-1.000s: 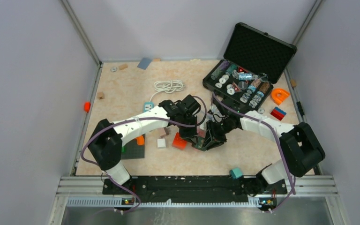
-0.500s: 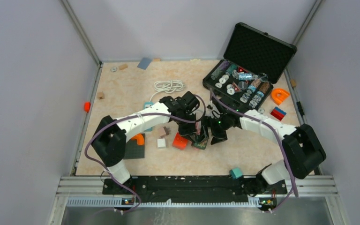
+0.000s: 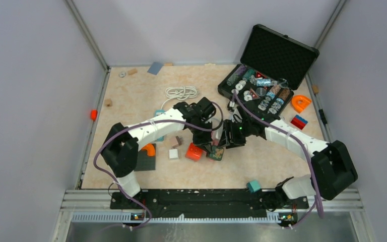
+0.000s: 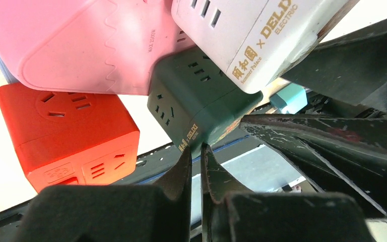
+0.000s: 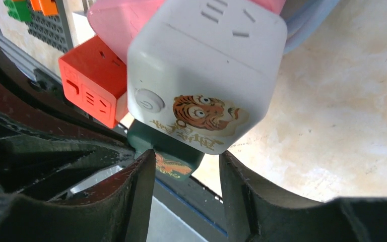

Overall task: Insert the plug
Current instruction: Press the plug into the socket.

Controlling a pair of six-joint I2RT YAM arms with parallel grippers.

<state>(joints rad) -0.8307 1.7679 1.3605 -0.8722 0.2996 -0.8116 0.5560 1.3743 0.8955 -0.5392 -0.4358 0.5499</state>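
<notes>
White cube socket (image 5: 201, 65) just beyond right pincer (image 5: 186, 158) tips

Pale booth around a mottled beige tabletop

Plain lavender-grey walls (image 3: 30, 101) fill the left, right and upper parts of the top view. They meet at slim metal corner posts (image 3: 86, 33) that slant down from the top edge toward the centre. The tabletop (image 3: 136, 101) is peach-beige with a cloudy pattern (much like stone-look laminate). A silver aluminium rail (image 3: 85, 198) crosses the bottom of the frame, with a dull grey metal strip (image 3: 211, 233) below it. The light is soft and even, and shadows are faint.
</notes>
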